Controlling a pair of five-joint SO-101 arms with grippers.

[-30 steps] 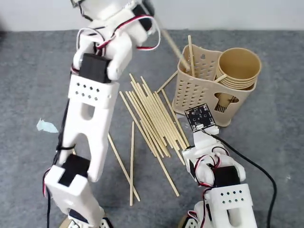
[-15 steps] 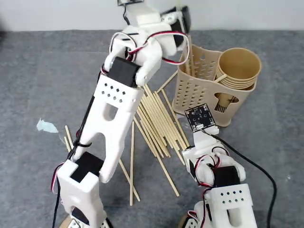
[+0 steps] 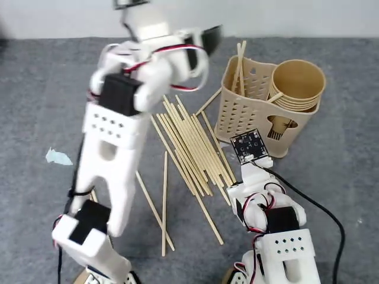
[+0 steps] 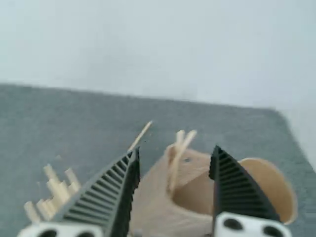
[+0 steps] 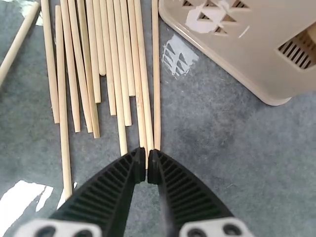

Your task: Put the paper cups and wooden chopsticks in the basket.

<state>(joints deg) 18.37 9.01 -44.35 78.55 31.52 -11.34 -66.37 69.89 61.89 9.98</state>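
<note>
In the high view, the left hand (image 3: 208, 36) is seen as a dark blur above the far edge of the counter (image 3: 41, 89), just beside the basket (image 3: 249, 112); its fingers cannot be made out here. The cups (image 3: 298, 83) are stacked in the basket's right compartment, and a few chopsticks (image 3: 240, 59) stand in the other. A loose bundle of sticks (image 3: 189, 148) is spread on the grey counter between the arms, partly covered by the left arm (image 3: 112, 148). The right arm (image 3: 269, 219) has its tip hidden beneath a camera board (image 3: 251, 146). A pale wall (image 3: 296, 18) is seen behind.

In the left wrist view, the left hand (image 4: 176, 149) is released, jaws wide apart, with the basket (image 4: 158, 202) and upright chopsticks (image 4: 178, 148) blurred beyond.

In the right wrist view, the right hand (image 5: 147, 153) is clenched, its tips together at the ends of two sticks (image 5: 143, 98). The basket (image 5: 256, 54) is cut off.
</note>
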